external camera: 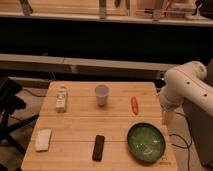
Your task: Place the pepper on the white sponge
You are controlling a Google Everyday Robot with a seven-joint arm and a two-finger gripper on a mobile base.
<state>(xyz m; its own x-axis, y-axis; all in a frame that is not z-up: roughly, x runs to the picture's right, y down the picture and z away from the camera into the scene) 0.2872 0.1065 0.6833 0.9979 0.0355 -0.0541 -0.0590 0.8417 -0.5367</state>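
The pepper (134,104) is small, red and slender, and lies on the wooden table (80,127) right of centre. The white sponge (43,139) lies flat near the table's front left corner. My white arm (187,85) comes in from the right. My gripper (167,116) hangs at the table's right edge, to the right of the pepper and apart from it. It holds nothing that I can see.
A translucent purple cup (102,94) stands at the table's back centre. A white bottle (61,98) lies at the back left. A black remote-like bar (98,147) lies at the front centre. A green bowl (145,141) sits at the front right. A black chair (9,107) stands left of the table.
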